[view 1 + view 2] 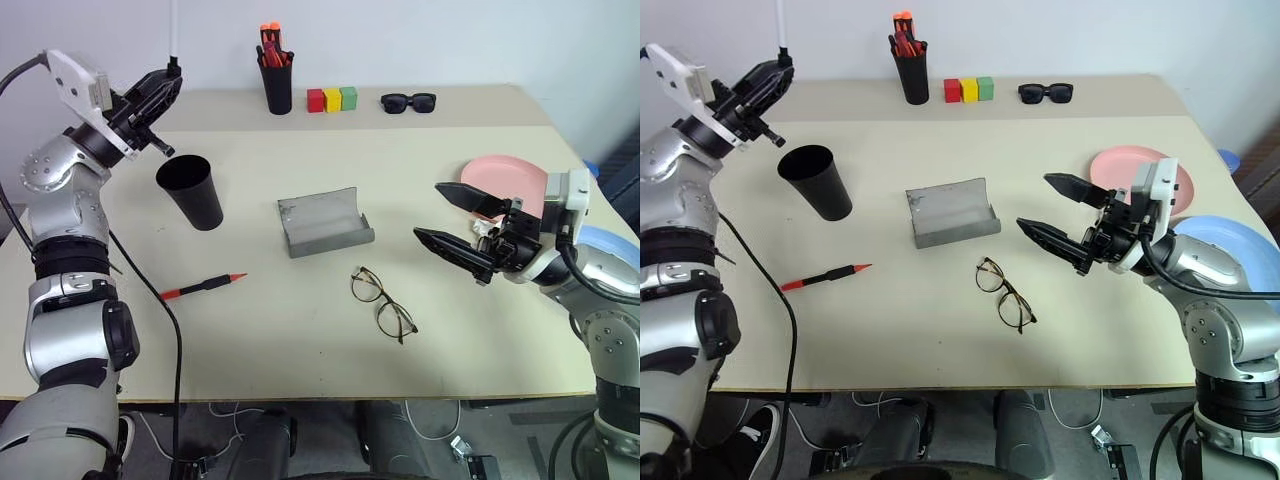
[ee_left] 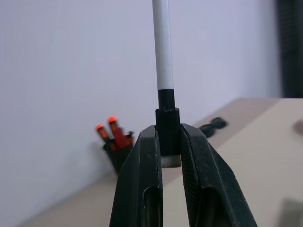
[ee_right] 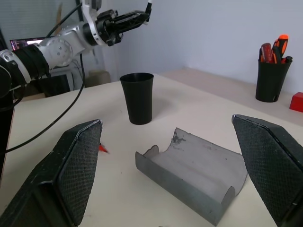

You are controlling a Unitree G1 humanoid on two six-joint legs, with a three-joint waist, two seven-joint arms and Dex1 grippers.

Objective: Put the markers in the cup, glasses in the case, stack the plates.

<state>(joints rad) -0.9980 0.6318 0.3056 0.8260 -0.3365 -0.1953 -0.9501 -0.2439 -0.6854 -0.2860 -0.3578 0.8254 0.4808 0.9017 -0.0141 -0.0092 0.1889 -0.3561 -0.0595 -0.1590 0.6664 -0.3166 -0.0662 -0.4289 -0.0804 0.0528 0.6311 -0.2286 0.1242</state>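
Observation:
My left gripper (image 1: 172,72) is raised above and behind the black cup (image 1: 192,190), shut on the black end of a slim marker (image 2: 162,47) whose white shaft points upward. Another marker (image 1: 203,287), dark with a red tip, lies on the table in front of the cup. The grey case (image 1: 322,222) lies open at the middle, with the wire-framed glasses (image 1: 382,303) in front of it. My right gripper (image 1: 427,210) hovers open to the right of the case, holding nothing. A pink plate (image 1: 510,178) and a blue plate (image 1: 1225,235) lie apart at the right.
At the back stand a black pen holder (image 1: 277,75) with orange-capped markers, a row of red, yellow and green blocks (image 1: 332,99), and black sunglasses (image 1: 408,101). A black cable (image 1: 150,280) hangs from my left arm over the table's left side.

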